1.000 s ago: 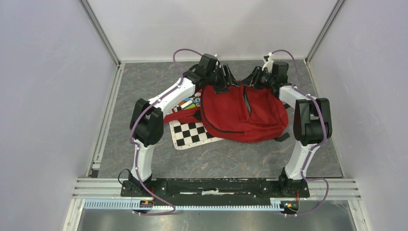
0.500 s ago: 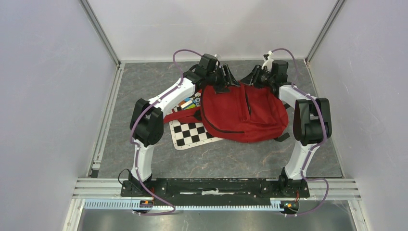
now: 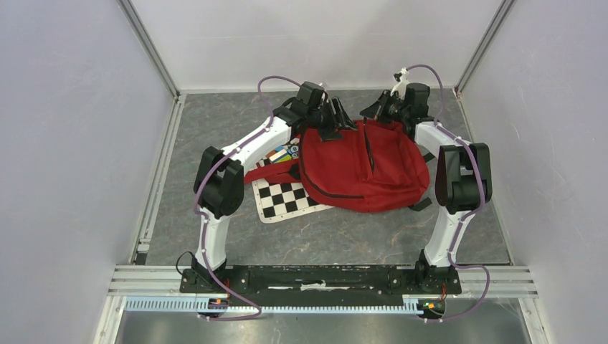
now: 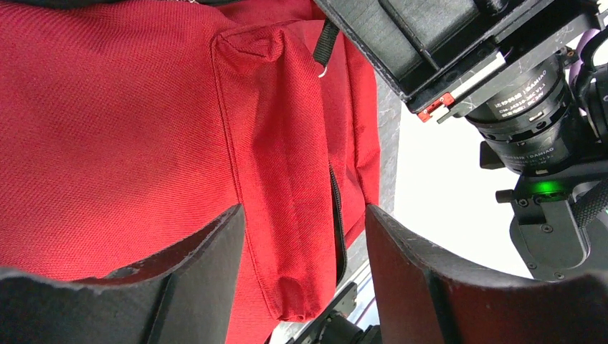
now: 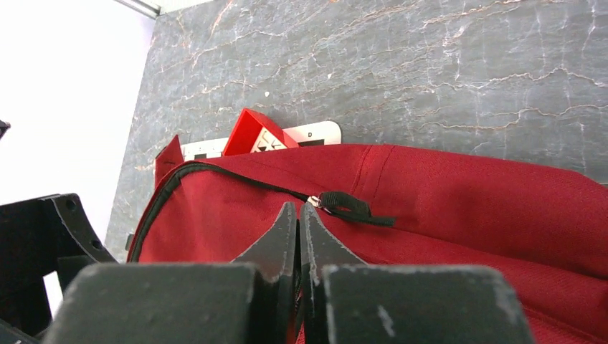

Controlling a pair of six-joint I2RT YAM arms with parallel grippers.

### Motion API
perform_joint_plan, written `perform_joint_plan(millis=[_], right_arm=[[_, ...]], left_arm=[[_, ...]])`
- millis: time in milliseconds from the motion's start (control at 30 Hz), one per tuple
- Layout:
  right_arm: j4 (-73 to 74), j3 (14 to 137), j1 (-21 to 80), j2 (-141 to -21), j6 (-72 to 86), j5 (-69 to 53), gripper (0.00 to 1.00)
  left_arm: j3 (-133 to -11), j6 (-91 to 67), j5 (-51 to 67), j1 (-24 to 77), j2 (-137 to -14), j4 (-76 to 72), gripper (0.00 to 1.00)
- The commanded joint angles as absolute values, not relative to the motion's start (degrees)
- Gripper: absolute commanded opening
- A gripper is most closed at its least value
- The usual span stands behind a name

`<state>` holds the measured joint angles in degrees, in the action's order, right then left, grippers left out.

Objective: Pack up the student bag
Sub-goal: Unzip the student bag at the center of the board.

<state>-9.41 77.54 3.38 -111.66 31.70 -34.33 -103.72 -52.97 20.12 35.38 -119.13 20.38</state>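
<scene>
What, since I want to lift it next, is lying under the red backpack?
A checkerboard mat pokes out from under the backpack at its left side, with a red strap across it. The rest of the mat, and anything else underneath, is covered.

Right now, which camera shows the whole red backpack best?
The top external view: the student bag shows whole, outline and straps. The left wrist view shows only close red fabric; the right wrist view only its upper edge and a zipper pull.

Matt, coarse-woven cloth student bag (image 3: 358, 168)
</scene>
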Motion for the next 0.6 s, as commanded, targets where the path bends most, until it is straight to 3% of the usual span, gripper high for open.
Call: perform_joint_plan(millis=[0, 567], right_arm=[[-8.8, 79.9, 3.5, -111.4, 29.6, -33.9, 0.0], [-11.2, 60.9, 4.3, -96.5, 33.2, -32.8, 0.0]], left_arm=[[-103.9, -56.2, 21.8, 35.3, -120.1, 17.0, 0.68], [-114.0, -63.7, 19.7, 35.3, -130.8, 13.9, 0.68]])
